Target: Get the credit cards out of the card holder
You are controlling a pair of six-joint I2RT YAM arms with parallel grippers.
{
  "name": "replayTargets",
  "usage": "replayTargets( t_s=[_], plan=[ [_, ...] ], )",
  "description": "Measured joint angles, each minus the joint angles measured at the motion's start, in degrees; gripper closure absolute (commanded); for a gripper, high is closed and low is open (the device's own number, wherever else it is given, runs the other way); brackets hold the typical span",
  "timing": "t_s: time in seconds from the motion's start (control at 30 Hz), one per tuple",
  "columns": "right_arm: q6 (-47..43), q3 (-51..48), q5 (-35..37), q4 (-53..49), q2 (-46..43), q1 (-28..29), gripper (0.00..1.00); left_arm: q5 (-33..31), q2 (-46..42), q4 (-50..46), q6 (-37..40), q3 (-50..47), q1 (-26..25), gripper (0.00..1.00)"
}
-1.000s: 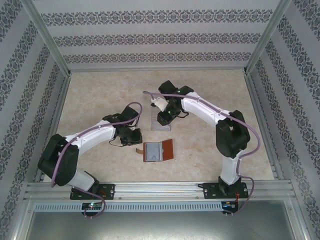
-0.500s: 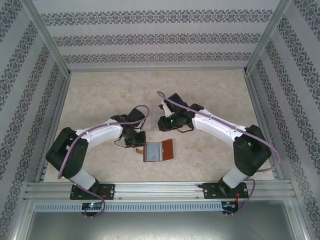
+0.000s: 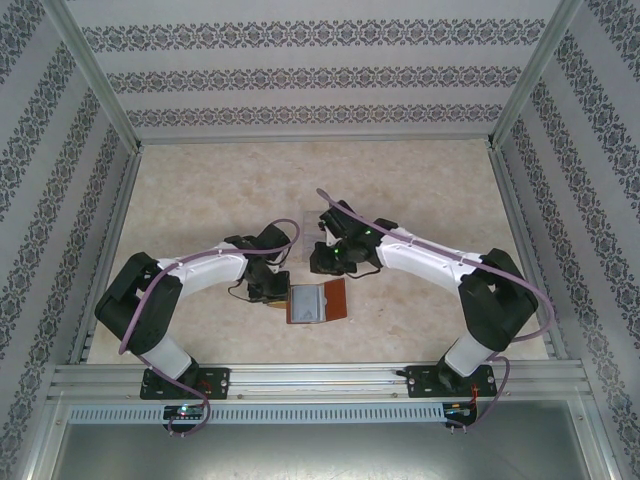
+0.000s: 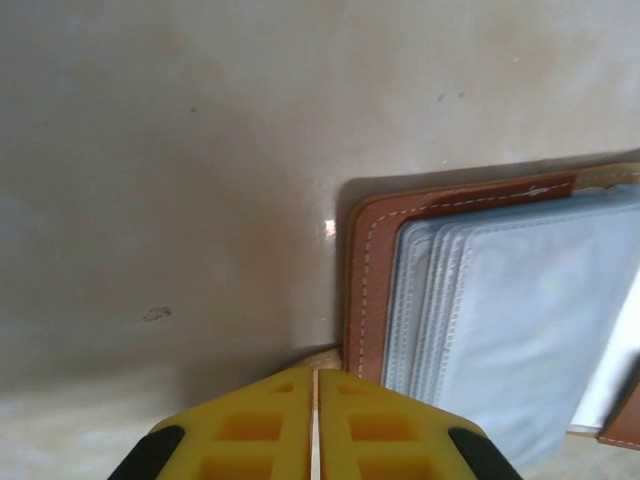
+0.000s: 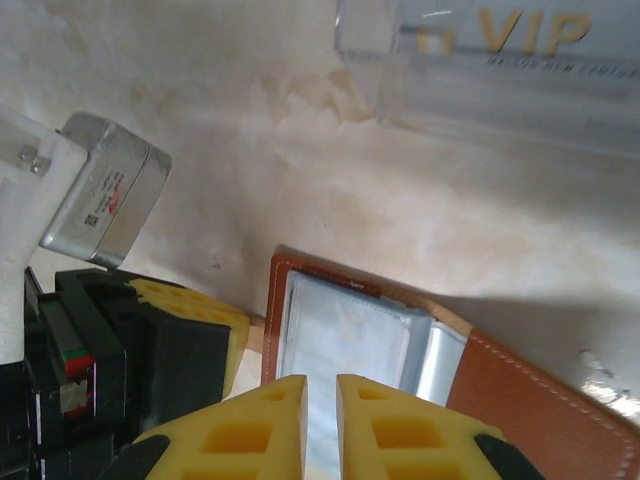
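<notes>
The card holder (image 3: 336, 298) lies open on the table, reddish-brown leather (image 4: 365, 280) around grey-blue pockets (image 5: 350, 340). My left gripper (image 3: 277, 292) is at its left edge, fingers together (image 4: 316, 372), with the small tan strap tab (image 4: 322, 356) running in between the fingertips. My right gripper (image 3: 326, 268) hangs over the wallet's far edge. Its yellow jaws (image 5: 321, 382) stand a narrow gap apart above the pockets, with nothing clearly between them. The credit cards are hidden inside the pockets.
A clear plastic box (image 3: 310, 222) printed "VIP" (image 5: 500, 70) sits just beyond the wallet, behind the right wrist. The left gripper's yellow finger (image 5: 195, 310) is close beside the right jaws. Metal frame rails (image 3: 320, 375) border the table.
The right arm swung from over the clear box toward me to the wallet's far edge. The left gripper came down onto the strap tab. Both pairs of jaws narrowed.
</notes>
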Motion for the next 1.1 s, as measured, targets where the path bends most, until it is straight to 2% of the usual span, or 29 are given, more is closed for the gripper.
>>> replayTargets(
  t_s=[0.27, 0.53, 1.1],
  plan=[
    [2.56, 0.00, -0.31, -0.02, 1.57, 2.12, 0.81, -0.22, 0.00, 0.57, 0.00, -0.85, 0.00, 0.91],
    [4.50, 0.09, -0.70, 0.00, 4.39, 4.17, 0.72, -0.44, 0.00, 1.25, 0.00, -1.55, 0.00, 0.92],
    [8.70, 1.05, -2.91, 3.43, 10.10, 7.19, 0.72, -0.26, -1.01, 3.19, -0.07, -3.08, 0.02, 0.92]
  ],
)
